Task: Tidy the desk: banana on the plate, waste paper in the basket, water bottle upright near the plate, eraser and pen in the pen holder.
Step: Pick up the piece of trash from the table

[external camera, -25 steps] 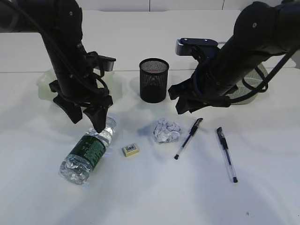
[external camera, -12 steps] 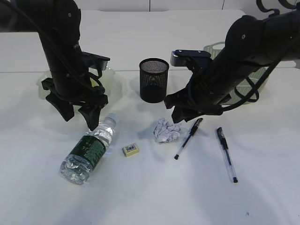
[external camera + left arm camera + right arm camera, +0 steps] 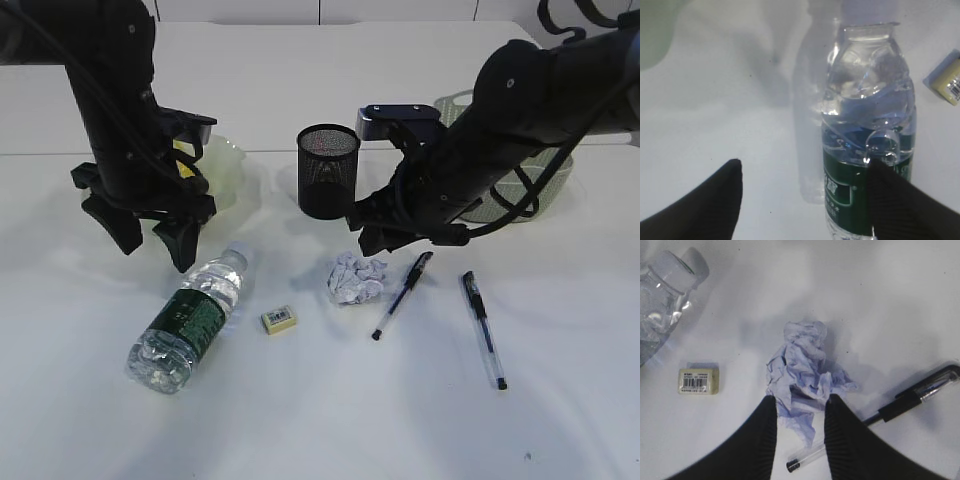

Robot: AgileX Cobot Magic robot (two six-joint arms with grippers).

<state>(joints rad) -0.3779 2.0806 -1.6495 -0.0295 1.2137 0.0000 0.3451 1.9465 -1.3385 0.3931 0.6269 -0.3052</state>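
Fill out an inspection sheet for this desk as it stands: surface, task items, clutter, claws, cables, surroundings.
Surface: white table, no spills seen.
Job's things: water bottle lying on its side; eraser beside it; crumpled paper mid-table; two pens lying flat; mesh pen holder upright; pale green plate behind the left arm; basket behind the right arm; banana not clearly seen.
Clutter: nothing seen.
Claws: left claw open, above the bottle, empty; right claw open, fingers well above the paper.
Cables: black cables along the right arm.
Surroundings: second white table behind.
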